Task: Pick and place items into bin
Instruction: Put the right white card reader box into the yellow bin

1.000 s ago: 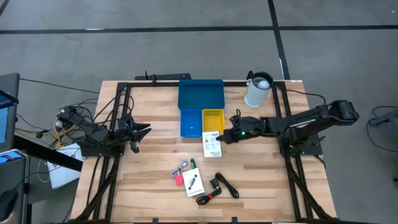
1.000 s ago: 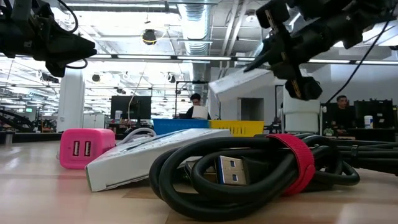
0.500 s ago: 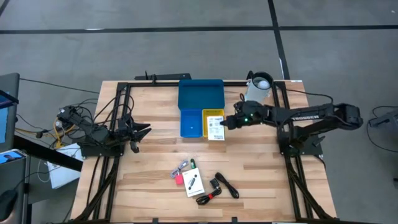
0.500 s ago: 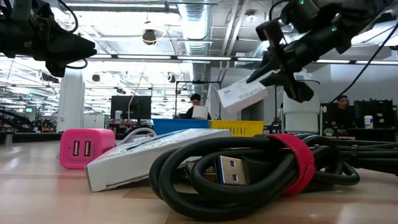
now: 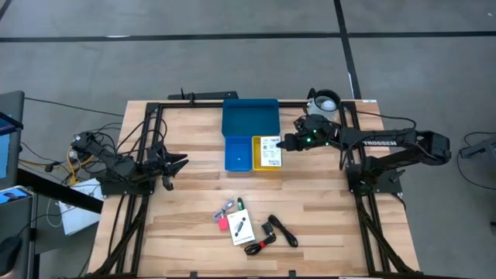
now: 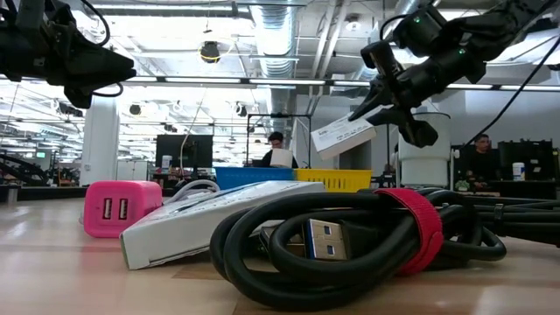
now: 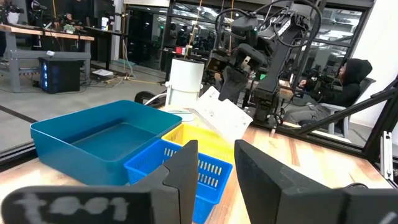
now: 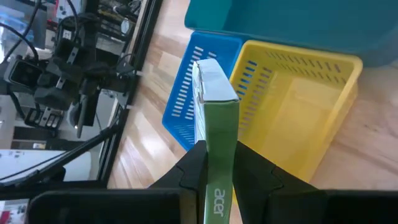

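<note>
Hovering right of frame centre in the high view, the right gripper [image 5: 285, 142] has its jaws clamped on a flat white printed box with a green "acer" edge [image 5: 270, 151], above the small yellow plastic bin [image 5: 266, 163]. Nearby stand the small blue bin [image 5: 237, 153], wide blue tray [image 5: 249, 119] and white pitcher [image 5: 321, 109]. The left gripper [image 5: 180, 163] waits mid-left above the wooden counter [image 5: 194, 225], jaws parted and empty.

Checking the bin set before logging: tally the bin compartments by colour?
Blue: 2, the wide blue tray and the small blue bin
Yellow: 1, the small yellow bin, with the right gripper holding a white box over it
Total: 3
</note>
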You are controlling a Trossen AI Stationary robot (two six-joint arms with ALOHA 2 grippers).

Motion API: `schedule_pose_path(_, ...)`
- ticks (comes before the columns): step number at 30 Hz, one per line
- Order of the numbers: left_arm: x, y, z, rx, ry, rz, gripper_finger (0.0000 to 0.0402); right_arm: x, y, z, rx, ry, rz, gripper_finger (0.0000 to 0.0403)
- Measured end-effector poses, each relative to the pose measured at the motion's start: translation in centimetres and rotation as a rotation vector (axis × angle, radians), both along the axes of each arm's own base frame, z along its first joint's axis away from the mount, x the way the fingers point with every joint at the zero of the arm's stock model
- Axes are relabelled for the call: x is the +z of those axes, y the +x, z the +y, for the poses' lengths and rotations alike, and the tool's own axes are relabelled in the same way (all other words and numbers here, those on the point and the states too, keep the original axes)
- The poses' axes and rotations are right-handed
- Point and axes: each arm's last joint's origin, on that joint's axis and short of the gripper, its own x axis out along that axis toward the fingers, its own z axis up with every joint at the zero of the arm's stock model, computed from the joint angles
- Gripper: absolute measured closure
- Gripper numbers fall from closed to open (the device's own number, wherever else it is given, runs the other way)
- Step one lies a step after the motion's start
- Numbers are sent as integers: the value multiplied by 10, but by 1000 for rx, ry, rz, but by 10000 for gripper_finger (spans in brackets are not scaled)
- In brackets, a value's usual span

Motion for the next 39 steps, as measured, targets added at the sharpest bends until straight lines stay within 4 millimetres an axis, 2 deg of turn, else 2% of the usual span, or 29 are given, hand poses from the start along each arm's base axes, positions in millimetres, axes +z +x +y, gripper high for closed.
schedule_pose_path(8,0,0,0,1,0,0,307,-7,-2,-12,-6,51,18,349)
schedule_pose_path(19,0,0,0,0,0,1,307,-27,16,-21,46,96,15,349)
schedule_pose_path(30,0,0,0,0,0,0,307,-25,34,-31,71,90,25,349)
schedule_pose_path(39,0,0,0,0,0,0,307,-28,33,-30,65,107,69,349)
